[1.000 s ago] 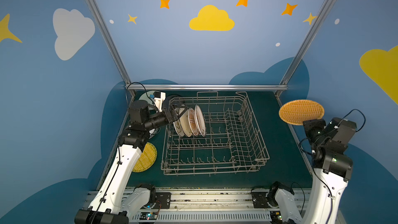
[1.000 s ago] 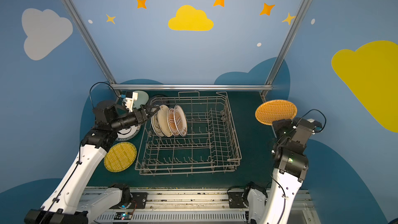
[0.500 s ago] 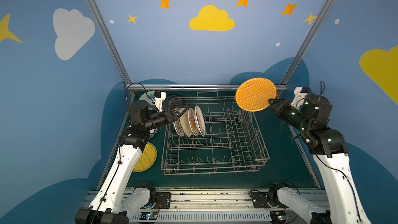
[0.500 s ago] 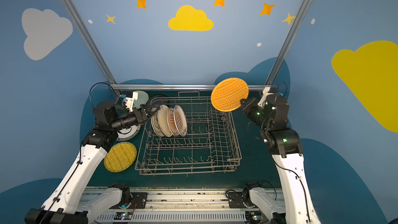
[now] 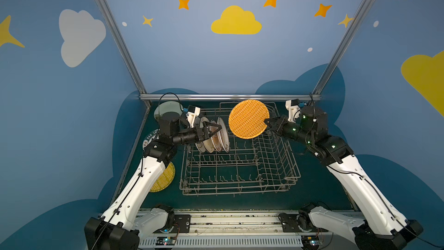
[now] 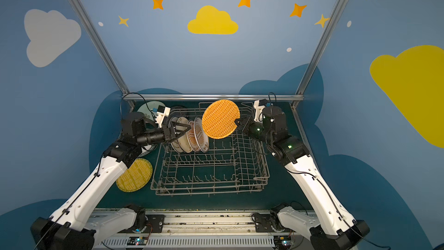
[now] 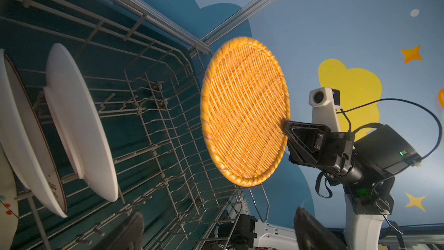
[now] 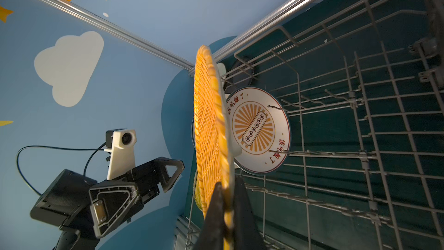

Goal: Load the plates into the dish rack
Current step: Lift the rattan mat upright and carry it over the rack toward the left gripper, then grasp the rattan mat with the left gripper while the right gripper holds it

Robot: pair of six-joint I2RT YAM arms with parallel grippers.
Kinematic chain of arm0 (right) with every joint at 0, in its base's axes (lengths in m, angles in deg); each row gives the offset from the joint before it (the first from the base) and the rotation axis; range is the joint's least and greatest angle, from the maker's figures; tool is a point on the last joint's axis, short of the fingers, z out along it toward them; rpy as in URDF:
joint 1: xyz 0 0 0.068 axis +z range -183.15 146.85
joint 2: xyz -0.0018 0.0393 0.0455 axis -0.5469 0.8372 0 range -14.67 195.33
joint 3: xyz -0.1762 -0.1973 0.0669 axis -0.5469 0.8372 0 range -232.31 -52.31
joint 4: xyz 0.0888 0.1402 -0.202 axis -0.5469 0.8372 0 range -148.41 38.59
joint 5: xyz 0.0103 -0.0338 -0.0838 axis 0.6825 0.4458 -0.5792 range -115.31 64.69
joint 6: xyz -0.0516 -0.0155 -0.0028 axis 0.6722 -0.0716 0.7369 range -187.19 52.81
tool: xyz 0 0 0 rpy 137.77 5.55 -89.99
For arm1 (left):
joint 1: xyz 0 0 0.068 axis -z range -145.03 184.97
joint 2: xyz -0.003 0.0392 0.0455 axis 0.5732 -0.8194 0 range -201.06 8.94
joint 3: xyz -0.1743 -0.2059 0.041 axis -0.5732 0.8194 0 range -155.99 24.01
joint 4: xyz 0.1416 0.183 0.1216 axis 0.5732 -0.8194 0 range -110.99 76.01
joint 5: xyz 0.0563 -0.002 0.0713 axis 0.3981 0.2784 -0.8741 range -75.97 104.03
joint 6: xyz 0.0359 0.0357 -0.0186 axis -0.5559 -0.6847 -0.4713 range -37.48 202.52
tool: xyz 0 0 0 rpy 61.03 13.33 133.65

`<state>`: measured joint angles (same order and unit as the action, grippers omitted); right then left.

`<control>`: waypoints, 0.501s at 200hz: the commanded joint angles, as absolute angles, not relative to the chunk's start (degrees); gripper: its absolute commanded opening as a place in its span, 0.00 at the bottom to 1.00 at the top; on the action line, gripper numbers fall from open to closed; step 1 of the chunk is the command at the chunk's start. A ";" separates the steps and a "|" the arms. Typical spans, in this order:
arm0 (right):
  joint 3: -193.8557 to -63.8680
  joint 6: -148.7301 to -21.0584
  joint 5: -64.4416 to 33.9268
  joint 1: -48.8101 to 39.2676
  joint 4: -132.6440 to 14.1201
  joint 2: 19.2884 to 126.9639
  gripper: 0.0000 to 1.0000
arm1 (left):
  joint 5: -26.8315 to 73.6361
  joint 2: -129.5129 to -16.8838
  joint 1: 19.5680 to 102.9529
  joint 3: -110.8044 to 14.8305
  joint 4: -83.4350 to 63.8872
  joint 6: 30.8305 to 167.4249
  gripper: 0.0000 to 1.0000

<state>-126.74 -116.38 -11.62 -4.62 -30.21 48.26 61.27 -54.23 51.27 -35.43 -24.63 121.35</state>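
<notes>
Right gripper pinches yellow plate by rim. Plate hangs on edge over dish rack, so it can slip down between wires. White plates stand in rack. Left gripper wide open, empty, beside them.

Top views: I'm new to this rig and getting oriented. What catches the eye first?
The orange woven plate stands out, held upright in mid-air over the far side of the dish rack by the shut right gripper. Next, four plates stand on edge in the rack's far-left corner, with the open left gripper close by them.
</notes>
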 commanded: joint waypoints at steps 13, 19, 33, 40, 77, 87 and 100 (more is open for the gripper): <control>-125.62 -117.47 -8.97 -4.32 -36.18 45.76 0.00 | 56.41 -54.73 55.88 -35.36 -22.52 123.81 0.90; -125.15 -117.72 -9.20 -4.33 -36.42 45.47 0.00 | 55.84 -54.93 56.59 -35.49 -22.60 124.48 0.89; -124.42 -117.65 -9.66 -4.34 -36.34 45.03 0.00 | 55.52 -55.54 57.75 -35.52 -22.22 125.74 0.86; -124.18 -117.77 -9.47 -4.33 -36.37 45.00 0.00 | 55.43 -55.73 58.01 -35.53 -21.96 126.58 0.85; -123.78 -118.49 -6.51 -4.50 -36.87 45.78 0.00 | 53.55 -56.16 59.46 -34.08 -18.83 130.01 0.80; -123.93 -118.70 -5.71 -4.58 -37.21 46.06 0.00 | 53.78 -56.78 59.58 -34.08 -17.88 131.04 0.78; -123.88 -119.18 -4.65 -4.67 -37.88 46.59 0.00 | 54.02 -57.78 59.75 -34.42 -16.78 131.87 0.76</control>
<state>-123.51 -118.00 -7.90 -4.55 -32.54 46.47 54.76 -56.27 59.33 -34.46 -20.91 129.07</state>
